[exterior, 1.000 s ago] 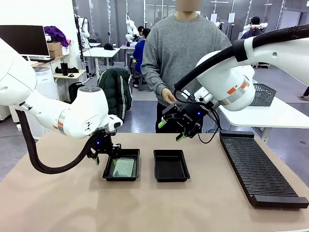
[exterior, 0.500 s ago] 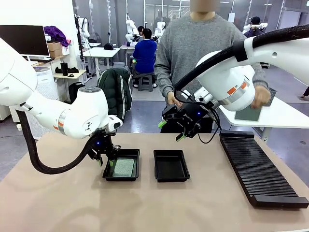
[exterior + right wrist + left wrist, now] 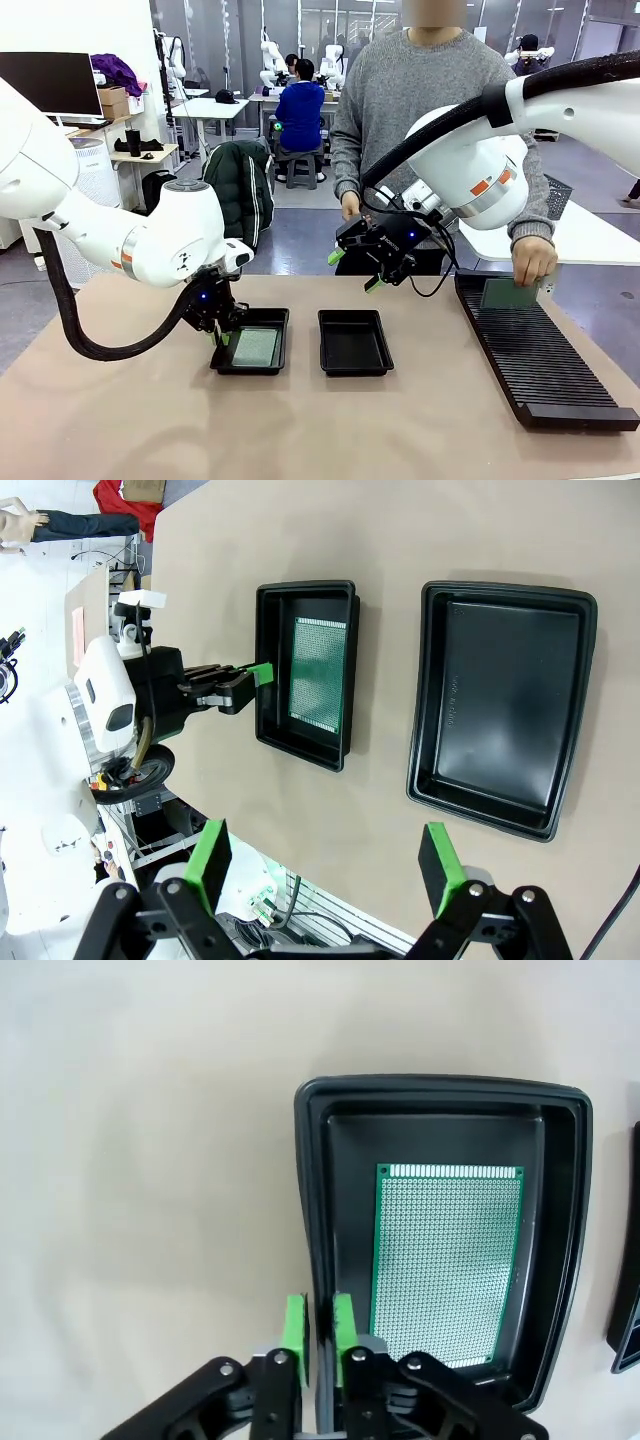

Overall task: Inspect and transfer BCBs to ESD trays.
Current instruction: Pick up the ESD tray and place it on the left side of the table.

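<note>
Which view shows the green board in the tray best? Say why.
The left wrist view: the board lies flat in the tray, close up, its hole grid sharp. The right wrist view shows it smaller; the front view, a low, foreshortened sliver.

At six o'clock the left gripper (image 3: 320, 1325) pinches the nine o'clock rim of an ESD tray (image 3: 440, 1085), one green pad on each side of the wall. A PCB (image 3: 447, 1260) lies flat on the tray's floor (pale contact strip toward twelve). A second tray (image 3: 628, 1320) edges in at four o'clock.
</note>
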Robot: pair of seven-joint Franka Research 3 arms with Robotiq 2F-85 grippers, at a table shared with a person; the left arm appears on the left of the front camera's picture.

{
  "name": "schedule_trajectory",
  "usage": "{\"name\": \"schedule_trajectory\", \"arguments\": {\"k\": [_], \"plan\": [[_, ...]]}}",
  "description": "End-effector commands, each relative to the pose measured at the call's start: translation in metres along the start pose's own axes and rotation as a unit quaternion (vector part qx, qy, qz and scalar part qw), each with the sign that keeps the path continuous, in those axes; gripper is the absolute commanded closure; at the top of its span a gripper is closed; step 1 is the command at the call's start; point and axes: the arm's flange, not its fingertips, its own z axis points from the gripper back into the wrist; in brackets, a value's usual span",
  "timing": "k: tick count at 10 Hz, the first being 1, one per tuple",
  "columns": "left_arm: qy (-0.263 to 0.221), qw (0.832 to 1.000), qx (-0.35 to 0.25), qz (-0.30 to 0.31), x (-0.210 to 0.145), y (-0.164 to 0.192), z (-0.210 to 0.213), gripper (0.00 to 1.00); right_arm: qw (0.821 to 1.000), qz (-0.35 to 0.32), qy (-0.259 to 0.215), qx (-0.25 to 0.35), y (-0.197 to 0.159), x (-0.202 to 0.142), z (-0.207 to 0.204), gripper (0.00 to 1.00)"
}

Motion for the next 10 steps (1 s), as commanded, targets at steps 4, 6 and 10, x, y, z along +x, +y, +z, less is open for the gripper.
{"name": "schedule_trajectory", "arguments": {"k": [4, 6, 10], "plan": [[0.008, 1.0, -0.015, 0.018, 0.007, -0.002, -0.005, 1.0, 1.0, -0.009, -0.007, -0.001, 0.002, 0.0, -0.001, 0.0], [0.008, 1.0, -0.02, 0.021, 0.006, 0.002, -0.003, 1.0, 1.0, -0.009, -0.007, -0.001, 0.002, 0.0, -0.001, 0.0], [-0.003, 0.999, -0.02, 0.025, -0.002, 0.024, -0.002, 1.0, 1.0, -0.009, -0.007, -0.001, 0.002, 0.0, -0.001, 0.0]]}}
